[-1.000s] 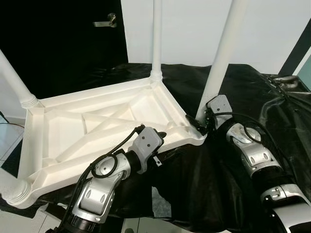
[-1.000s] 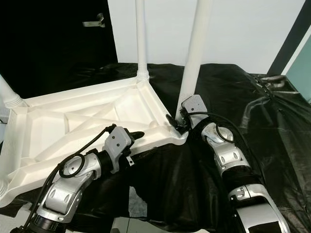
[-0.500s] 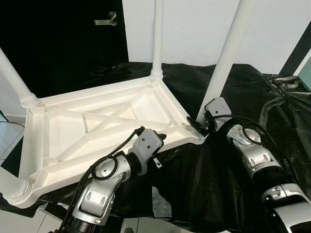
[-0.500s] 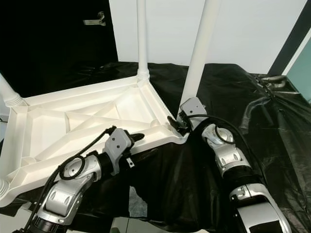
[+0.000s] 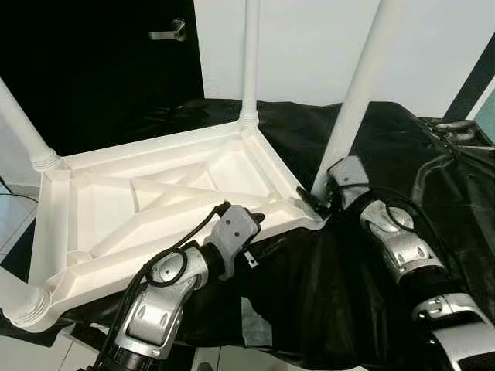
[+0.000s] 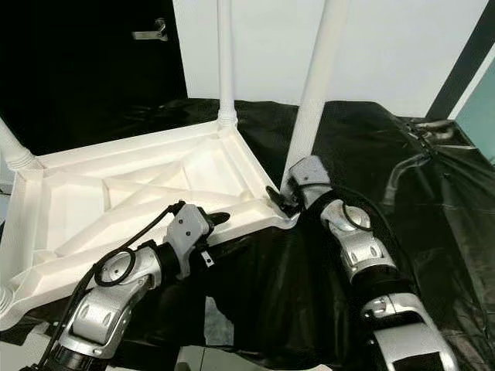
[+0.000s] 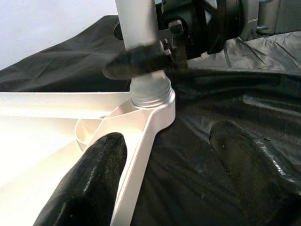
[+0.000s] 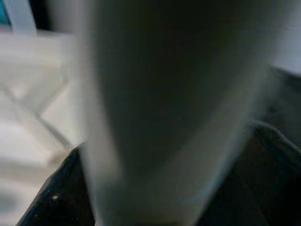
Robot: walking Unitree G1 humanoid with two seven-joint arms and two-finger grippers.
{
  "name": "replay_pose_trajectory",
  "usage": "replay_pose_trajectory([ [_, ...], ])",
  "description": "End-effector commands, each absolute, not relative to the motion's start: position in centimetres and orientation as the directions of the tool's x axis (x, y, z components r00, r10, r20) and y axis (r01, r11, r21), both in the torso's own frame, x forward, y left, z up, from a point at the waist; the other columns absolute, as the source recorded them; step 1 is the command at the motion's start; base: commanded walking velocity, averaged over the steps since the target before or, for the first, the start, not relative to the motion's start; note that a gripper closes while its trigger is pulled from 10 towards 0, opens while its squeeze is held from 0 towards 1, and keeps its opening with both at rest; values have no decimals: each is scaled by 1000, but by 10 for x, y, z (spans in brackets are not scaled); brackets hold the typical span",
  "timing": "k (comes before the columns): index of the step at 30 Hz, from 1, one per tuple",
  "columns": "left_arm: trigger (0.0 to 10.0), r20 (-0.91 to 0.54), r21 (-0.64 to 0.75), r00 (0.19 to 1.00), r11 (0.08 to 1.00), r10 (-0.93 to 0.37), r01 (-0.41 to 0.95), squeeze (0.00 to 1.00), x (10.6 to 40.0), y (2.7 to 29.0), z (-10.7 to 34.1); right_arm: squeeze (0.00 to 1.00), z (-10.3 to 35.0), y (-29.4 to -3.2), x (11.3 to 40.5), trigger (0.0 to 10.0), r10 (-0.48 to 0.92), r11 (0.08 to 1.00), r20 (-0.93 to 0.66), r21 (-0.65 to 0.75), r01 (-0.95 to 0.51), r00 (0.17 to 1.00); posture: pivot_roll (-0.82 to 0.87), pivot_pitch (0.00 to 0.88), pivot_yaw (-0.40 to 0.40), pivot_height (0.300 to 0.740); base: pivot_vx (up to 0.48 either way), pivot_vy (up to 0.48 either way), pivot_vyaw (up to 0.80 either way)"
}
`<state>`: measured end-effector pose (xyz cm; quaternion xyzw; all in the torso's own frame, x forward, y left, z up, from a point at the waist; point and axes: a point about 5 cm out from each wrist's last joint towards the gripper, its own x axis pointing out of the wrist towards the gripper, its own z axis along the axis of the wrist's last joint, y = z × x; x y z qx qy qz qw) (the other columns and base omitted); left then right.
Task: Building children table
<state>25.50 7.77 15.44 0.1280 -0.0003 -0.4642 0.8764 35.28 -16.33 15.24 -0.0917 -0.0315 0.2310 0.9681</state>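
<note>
A white plastic children's table (image 5: 155, 201) lies upside down on a black cloth (image 5: 309, 294), hanging off its near left edge. A leg (image 5: 250, 54) rises from its far corner and another (image 5: 23, 127) from its left corner. My right gripper (image 5: 313, 202) is shut on the base of the near right leg (image 5: 356, 93), where it enters the corner socket (image 7: 150, 96). That leg sits between my right gripper's (image 8: 164, 181) fingers in the right wrist view. My left gripper (image 5: 259, 220) is open astride the table's near rim (image 7: 141, 155), one finger inside the frame, the other over the cloth.
The black cloth covers the whole work surface to the right. A dark door with a metal handle (image 5: 168, 32) stands at the back left beside a white wall. Grey straps (image 5: 452, 127) lie at the far right. Tiled floor (image 5: 11, 224) shows at the left.
My right gripper has shifted slightly at the leg's base, and the leg leans a little more to the right. The left gripper has stayed at the rim.
</note>
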Motion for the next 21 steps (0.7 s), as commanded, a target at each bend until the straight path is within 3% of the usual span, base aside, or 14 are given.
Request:
replay_pose_trajectory([
  [1, 10000, -114, 241, 616, 580, -780, 779, 0, 257, 81, 155, 0, 157, -167, 353, 10000, 440, 897, 50, -65, -437, 896, 71, 0, -20, 740, 0, 0, 0],
  [6, 10000, -122, 249, 606, 567, -786, 785, 0, 259, 82, 156, 0, 163, -164, 352, 10000, 417, 843, 144, 307, -441, 898, 63, 0, -1, 740, 0, 0, 0],
  [17, 10000, -124, 257, 592, 550, -796, 794, 0, 260, 81, 157, 0, 161, -162, 346, 10000, 440, 802, 139, 384, -458, 887, 57, 0, 15, 740, 0, 0, 0],
  [20, 10000, -126, 258, 590, 548, -797, 796, 0, 260, 81, 157, 0, 161, -161, 344, 10000, 458, 801, 133, 366, -473, 879, 59, 0, 15, 740, 0, 0, 0],
  [21, 10000, -127, 258, 590, 548, -798, 796, 0, 260, 81, 157, 0, 160, -160, 343, 10000, 483, 818, 114, 294, -494, 868, 60, 0, 13, 740, 0, 0, 0],
])
